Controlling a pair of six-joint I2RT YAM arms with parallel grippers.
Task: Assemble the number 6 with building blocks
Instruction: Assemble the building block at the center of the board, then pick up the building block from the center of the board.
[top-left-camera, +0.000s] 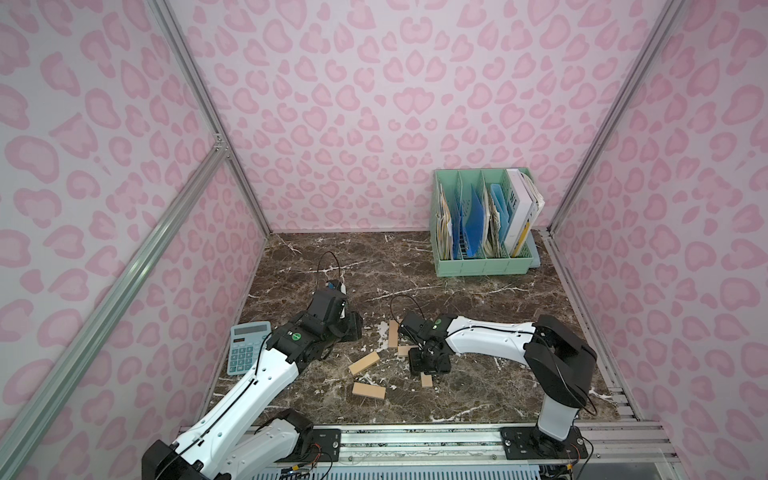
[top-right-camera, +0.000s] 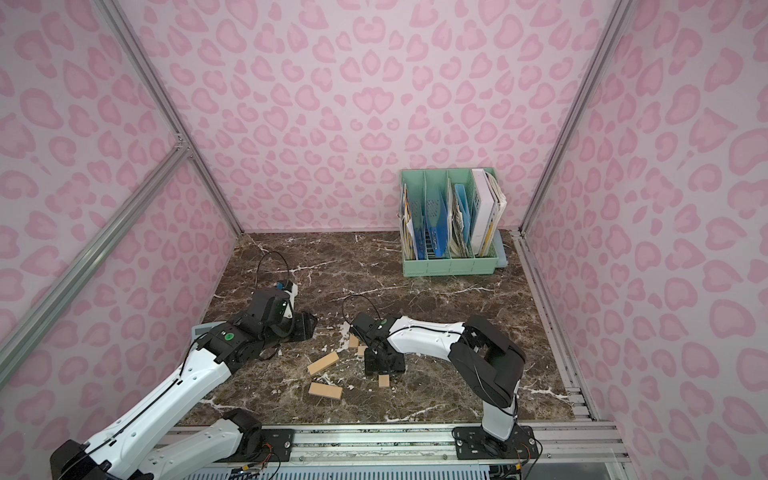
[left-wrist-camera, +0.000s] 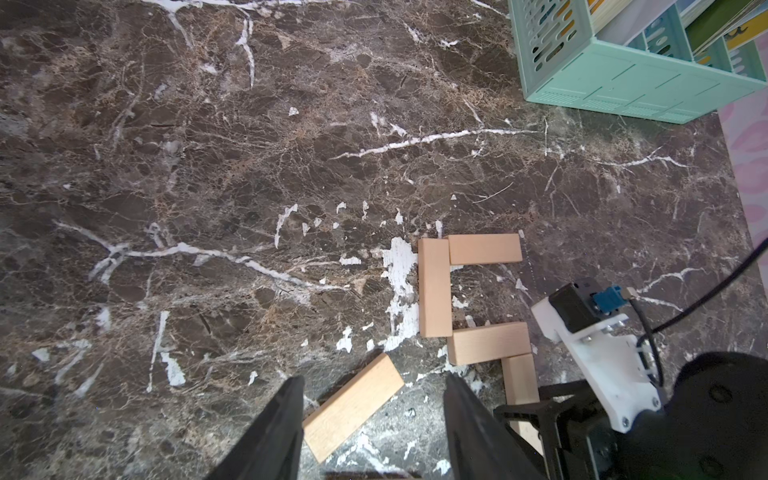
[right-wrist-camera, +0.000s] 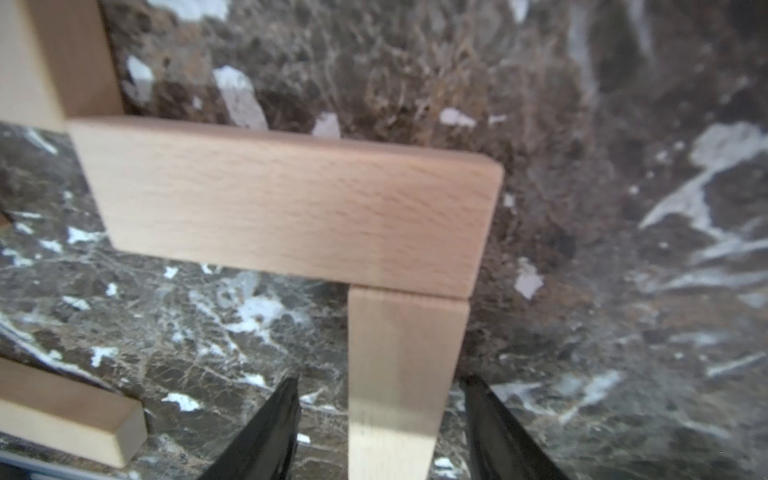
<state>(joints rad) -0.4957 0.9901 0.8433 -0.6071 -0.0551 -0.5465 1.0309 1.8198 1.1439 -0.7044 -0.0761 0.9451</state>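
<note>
Right jaws parted (unclamped), plank (right-wrist-camera: 399, 374) between; left jaws apart near loose plank (left-wrist-camera: 353, 405).

Blocks (left-wrist-camera: 434, 286) pale tan wood, tabletop (left-wrist-camera: 208, 166) dark brown marble with white veins, walls (top-left-camera: 374, 104) pink spotted print, organizer (top-left-camera: 482, 266) mint green, calculator (top-left-camera: 245, 349) grey-blue.

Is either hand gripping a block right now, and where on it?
Nothing is held. The right hand straddles a placed block with gaps on both sides; the left hand is open and empty.

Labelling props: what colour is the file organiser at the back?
Mint green; the file organiser shows best in a top view.
</note>
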